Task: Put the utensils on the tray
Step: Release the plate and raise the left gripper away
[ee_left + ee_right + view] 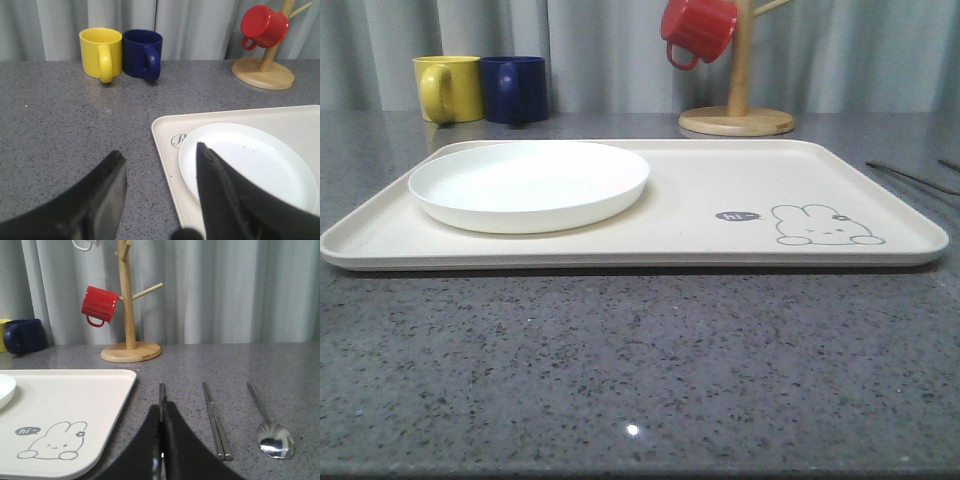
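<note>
The cream tray with a rabbit drawing lies across the table, and the round white plate rests on its left part. In the right wrist view my right gripper is shut on nothing, and the slim metal fork lies on the table ahead of the jaws, just beside the tray. The flat chopsticks and the spoon lie parallel on the table further from the tray. My left gripper is open with nothing in it, over the tray's left rim and the plate.
A yellow mug and a blue mug stand behind the tray at the back left. A wooden mug tree holding a red mug stands at the back right. Thin utensil ends show right of the tray.
</note>
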Controlling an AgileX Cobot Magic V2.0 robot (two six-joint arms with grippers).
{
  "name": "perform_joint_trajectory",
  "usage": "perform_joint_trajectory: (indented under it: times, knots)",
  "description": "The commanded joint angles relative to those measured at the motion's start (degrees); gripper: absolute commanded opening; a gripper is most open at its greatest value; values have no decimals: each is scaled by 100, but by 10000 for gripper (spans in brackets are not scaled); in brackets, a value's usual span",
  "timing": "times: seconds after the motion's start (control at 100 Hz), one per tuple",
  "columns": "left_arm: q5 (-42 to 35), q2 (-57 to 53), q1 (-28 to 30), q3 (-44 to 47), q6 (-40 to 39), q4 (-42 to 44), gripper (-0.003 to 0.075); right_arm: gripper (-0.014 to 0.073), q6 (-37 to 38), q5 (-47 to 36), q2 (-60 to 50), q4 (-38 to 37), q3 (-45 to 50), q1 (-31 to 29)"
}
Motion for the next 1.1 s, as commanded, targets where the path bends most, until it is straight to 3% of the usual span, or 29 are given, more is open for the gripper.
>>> perform_joint_trajectory:
  times: [0.0,0.3,0.58,0.88,1.09]
  knots:
    - [-520,-431,-7,65,11,102,321,-69,-46,-611,-107,23,15,-41]
    - [-528,-1439,-7,639,11,364,284,-69,-46,-487,-107,23,-171,-41]
    - [-550,-1641,-7,794,11,408,-21,-69,-46,1476,456,17,-1627,-41]
    - [-550,-1641,-7,794,11,408,-19,-69,-46,4389,2628,29,-4174,-41]
    - [-550,-1641,-7,794,11,408,-19,-69,-46,5001,4004,68,-5219,-41]
